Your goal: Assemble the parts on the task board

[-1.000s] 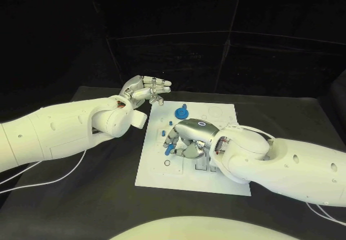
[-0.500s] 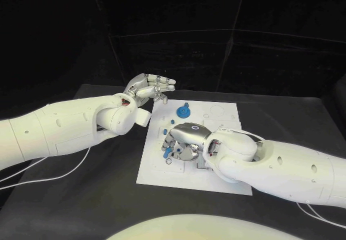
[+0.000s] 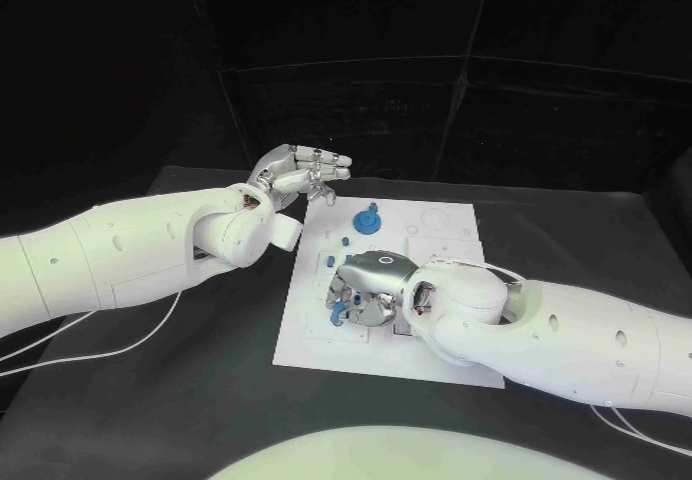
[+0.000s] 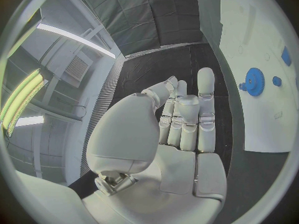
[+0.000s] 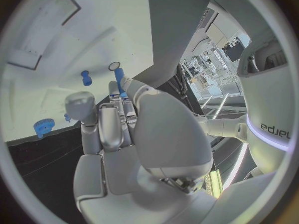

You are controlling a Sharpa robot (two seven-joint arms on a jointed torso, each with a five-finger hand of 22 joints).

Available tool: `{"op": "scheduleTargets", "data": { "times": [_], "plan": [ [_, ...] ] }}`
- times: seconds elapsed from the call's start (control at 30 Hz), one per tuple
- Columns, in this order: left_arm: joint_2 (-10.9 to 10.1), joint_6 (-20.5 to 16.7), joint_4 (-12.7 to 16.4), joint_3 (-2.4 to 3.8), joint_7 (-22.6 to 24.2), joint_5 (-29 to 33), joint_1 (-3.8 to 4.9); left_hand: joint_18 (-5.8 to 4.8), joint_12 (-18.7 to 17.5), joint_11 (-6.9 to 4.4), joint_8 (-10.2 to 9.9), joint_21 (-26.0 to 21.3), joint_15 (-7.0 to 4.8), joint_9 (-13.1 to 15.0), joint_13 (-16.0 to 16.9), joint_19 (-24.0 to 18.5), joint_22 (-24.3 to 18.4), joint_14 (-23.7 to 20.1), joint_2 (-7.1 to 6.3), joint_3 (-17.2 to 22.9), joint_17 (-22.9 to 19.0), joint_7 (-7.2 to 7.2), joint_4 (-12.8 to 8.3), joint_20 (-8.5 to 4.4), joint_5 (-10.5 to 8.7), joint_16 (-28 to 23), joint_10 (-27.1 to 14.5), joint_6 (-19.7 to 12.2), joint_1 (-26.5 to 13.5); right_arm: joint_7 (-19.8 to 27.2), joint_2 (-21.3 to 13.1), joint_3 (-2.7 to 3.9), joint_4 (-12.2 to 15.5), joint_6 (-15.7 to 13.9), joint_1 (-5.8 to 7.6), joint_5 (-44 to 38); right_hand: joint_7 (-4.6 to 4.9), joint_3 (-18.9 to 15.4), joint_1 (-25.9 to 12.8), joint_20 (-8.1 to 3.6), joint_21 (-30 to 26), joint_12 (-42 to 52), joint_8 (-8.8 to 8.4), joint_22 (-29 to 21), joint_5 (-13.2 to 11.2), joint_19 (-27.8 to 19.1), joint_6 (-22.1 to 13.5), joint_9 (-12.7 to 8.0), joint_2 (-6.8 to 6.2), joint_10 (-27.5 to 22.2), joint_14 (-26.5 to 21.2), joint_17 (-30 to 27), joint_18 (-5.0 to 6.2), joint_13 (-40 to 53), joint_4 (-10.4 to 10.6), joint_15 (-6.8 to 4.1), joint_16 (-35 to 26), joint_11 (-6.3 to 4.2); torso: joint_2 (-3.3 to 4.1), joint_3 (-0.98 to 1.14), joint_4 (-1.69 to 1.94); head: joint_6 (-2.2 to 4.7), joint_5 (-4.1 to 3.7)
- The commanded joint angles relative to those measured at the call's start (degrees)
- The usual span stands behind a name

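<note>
The white task board [image 3: 440, 228] lies in the middle of the black table. My right hand [image 3: 369, 288] is low over the board's left half, fingers curled down, pinching a blue peg [image 3: 336, 315] that points at the board. The right wrist view shows that blue peg [image 5: 118, 82] between the fingertips, beside a small round hole [image 5: 114, 65]. A blue gear [image 3: 366, 219] stands at the board's far end, with a small blue piece [image 3: 346, 240] near it. My left hand [image 3: 300, 175] hovers beyond the board's far left corner, fingers curled together, thumb folded in, holding nothing.
Another blue peg [image 5: 86, 77] stands upright on the board [image 5: 93, 35], and the blue gear [image 5: 44, 127] is near its edge. The left wrist view has the gear [image 4: 254, 80] and two small blue pieces [image 4: 276, 80] on the board [image 4: 249, 30]. White cables trail at the table's left.
My right hand has shifted a little toward the board's left near part and sunk lower with the blue peg. The left hand has hardly moved.
</note>
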Motion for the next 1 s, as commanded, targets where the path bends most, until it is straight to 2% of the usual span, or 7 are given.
{"op": "scheduleTargets", "data": {
  "times": [0.03,0.37,0.53,0.77,1.0],
  "plan": [
    [-0.05,0.66,0.02,0.04,0.15,0.14,0.08,1.17,0.22,-0.08,0.24,-0.28,0.18,-0.06,0.08,-0.42,-0.06,-0.36,0.52,-0.31,-0.05,-0.01,-0.03,0.09,0.11,-0.23,-0.33,-0.26,-0.13,-0.70,-0.07,-0.02,0.24,2.01,0.02,-0.89,0.18,0.45,-0.62,0.14,0.36,-0.35,-0.21,0.08,0.27,0.20,0.15,0.02,0.00,0.04,2.14,0.06,-0.02,-0.04,-0.04,0.13,0.30,0.14,-0.03,-0.03,0.03,-0.04,-0.01],
    [-0.13,0.67,0.05,0.03,0.11,0.14,0.08,1.17,0.33,-0.04,0.23,-0.33,0.20,-0.10,0.12,-0.43,-0.08,-0.41,0.55,-0.35,-0.11,0.03,-0.01,0.11,0.12,-0.24,-0.46,-0.39,-0.15,-2.63,0.10,-0.04,-0.23,1.84,-0.07,-2.52,0.18,0.50,-0.69,0.15,0.38,-0.37,-0.20,0.11,0.32,0.20,0.19,0.03,0.07,0.07,2.15,0.10,-0.02,-0.03,-0.02,0.13,0.33,0.13,-0.03,-0.05,0.00,-0.17,0.05],
    [-0.14,0.70,0.03,0.03,0.10,0.14,0.08,1.17,0.33,-0.04,0.23,-0.33,0.20,-0.10,0.12,-0.43,-0.08,-0.41,0.55,-0.35,-0.11,0.03,-0.01,0.11,0.12,-0.24,-0.46,-0.39,-0.15,-2.97,0.83,-0.08,-0.64,1.93,-0.61,-3.10,0.18,0.50,-0.69,0.15,0.38,-0.37,-0.20,0.11,0.32,0.20,0.19,0.03,0.07,0.07,2.15,0.10,-0.02,-0.03,-0.02,0.13,0.33,0.13,0.05,0.04,0.01,-0.28,0.19],
    [-0.17,0.73,-0.01,0.02,0.07,0.14,0.08,1.17,0.33,-0.04,0.23,-0.33,0.20,-0.10,0.12,-0.43,-0.08,-0.41,0.55,-0.35,-0.11,0.03,-0.01,0.11,0.12,-0.24,-0.46,-0.39,-0.15,-3.21,1.40,-0.85,-0.80,2.21,-0.95,-3.70,0.18,0.52,-0.80,0.15,0.36,-0.40,-0.20,0.08,0.32,0.18,0.20,0.03,0.11,0.07,2.12,-0.01,-0.01,-0.03,0.00,0.13,0.26,0.14,-0.02,-0.05,-0.03,-0.51,0.18],
    [-0.16,0.78,-0.03,0.01,0.04,0.14,0.08,1.17,0.33,-0.04,0.23,-0.33,0.20,-0.10,0.12,-0.43,-0.08,-0.41,0.55,-0.35,-0.11,0.03,-0.01,0.11,0.12,-0.24,-0.46,-0.39,-0.15,-2.94,1.73,-1.09,-0.73,2.34,-1.01,-3.84,0.25,0.38,-1.45,0.22,0.31,-0.64,-0.42,-0.03,0.28,0.05,-0.07,-0.03,-0.30,-0.10,2.08,-0.13,0.01,-0.04,0.00,0.19,0.21,0.20,-0.02,0.01,0.02,-0.56,0.21]
  ]
}}
